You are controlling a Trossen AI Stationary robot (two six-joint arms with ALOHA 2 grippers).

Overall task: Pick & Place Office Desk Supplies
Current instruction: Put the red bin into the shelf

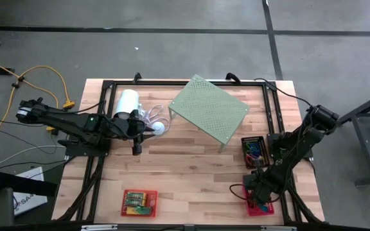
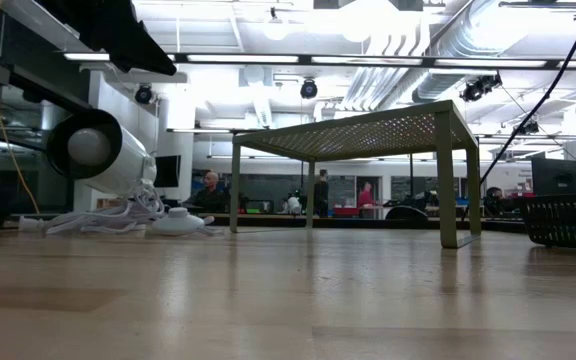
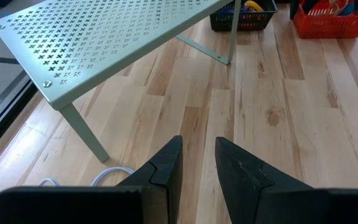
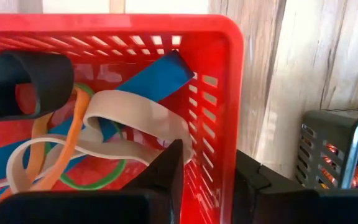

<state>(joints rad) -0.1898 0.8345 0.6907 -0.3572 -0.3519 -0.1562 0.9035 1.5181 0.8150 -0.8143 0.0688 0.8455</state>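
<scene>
A red mesh basket (image 4: pixel 104 37) at the table's near right (image 1: pixel 259 206) holds rubber-band loops: a wide black one (image 4: pixel 23 84), a tan one (image 4: pixel 135 115), and blue, orange and green ones. My right gripper (image 4: pixel 207 168) points down over it (image 1: pixel 260 199), open around its wall. My left gripper (image 3: pixel 199 155) hovers at the far left (image 1: pixel 145 130), open with nothing between its fingers, beside a white cylinder (image 1: pixel 127 102). A black basket (image 1: pixel 254 149) of colourful clips stands just beyond the red one. A pink basket (image 1: pixel 139 202) with green-white boxes sits near the front edge. My right gripper has the red basket's side wall (image 4: pixel 219 134) between its two fingers, one finger (image 4: pixel 166 171) inside the basket and the other (image 4: pixel 257 183) outside. The fingers come from above, pointing down. Whether the basket stands on the table or hangs just clear, I cannot tell.
A pale green perforated shelf (image 1: pixel 209 109) stands on thin legs at the far middle of the table. The white cylinder's cord and plug (image 1: pixel 159 127) lie by my left gripper. A dark mesh container (image 4: pixel 334 149) sits close beside the red basket. Bare wood lies in the table's middle (image 1: pixel 191 173).
</scene>
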